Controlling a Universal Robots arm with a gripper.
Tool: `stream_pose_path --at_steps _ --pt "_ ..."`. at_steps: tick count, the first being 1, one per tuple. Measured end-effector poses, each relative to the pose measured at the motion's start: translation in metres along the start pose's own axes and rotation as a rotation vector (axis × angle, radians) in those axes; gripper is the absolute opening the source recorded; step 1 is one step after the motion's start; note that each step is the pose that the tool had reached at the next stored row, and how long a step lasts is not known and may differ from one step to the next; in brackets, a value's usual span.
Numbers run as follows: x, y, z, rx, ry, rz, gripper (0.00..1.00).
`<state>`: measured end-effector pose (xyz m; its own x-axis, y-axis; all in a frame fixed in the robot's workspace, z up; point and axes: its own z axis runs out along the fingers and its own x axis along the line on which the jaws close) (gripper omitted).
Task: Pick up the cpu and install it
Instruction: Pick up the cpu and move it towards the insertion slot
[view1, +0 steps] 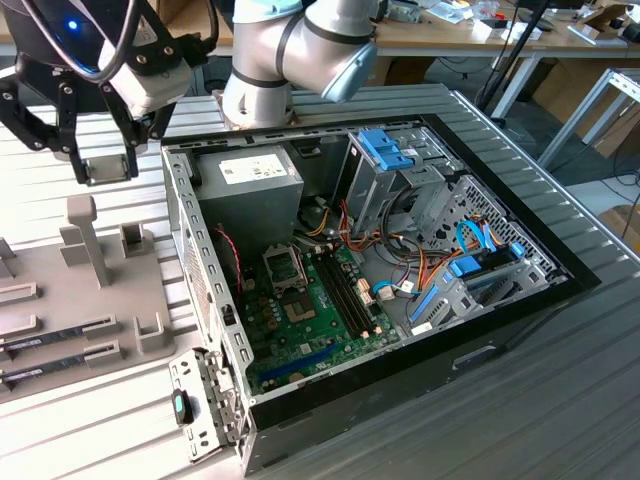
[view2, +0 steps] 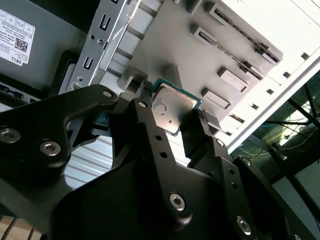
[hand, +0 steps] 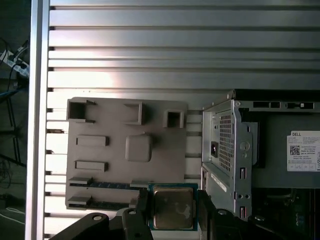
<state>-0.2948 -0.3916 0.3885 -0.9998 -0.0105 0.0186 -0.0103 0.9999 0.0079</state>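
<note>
Ribbed grey metal table (view1: 560, 420), bearing an open black desktop computer case (view1: 450, 370) and, toward the exterior view's left edge, a flat grey plastic parts tray (hand: 110, 125). Black two-fingered gripper (view1: 105, 170) clamped on the small square cpu (view2: 172, 107), silver-topped and green-rimmed, held aloft near the tray's corner beside the case. Pick-up judged done; install not yet done. Metal-framed socket (view1: 283, 265) on the green motherboard (view1: 300, 335) well apart from the chip: calls for squared corners and gentle seating. White printed label (view1: 245, 170) on the grey box power supply (view1: 250, 200); print left unread.
</note>
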Motion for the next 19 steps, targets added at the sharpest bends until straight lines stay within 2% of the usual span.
stream_pose_path --at_steps 10,19 --pt "-0.0162 -0.0020 -0.0003 0.0000 0.0001 0.000 0.47" --pt "-0.0266 -0.0041 -0.0004 0.0000 0.0003 0.000 0.47"
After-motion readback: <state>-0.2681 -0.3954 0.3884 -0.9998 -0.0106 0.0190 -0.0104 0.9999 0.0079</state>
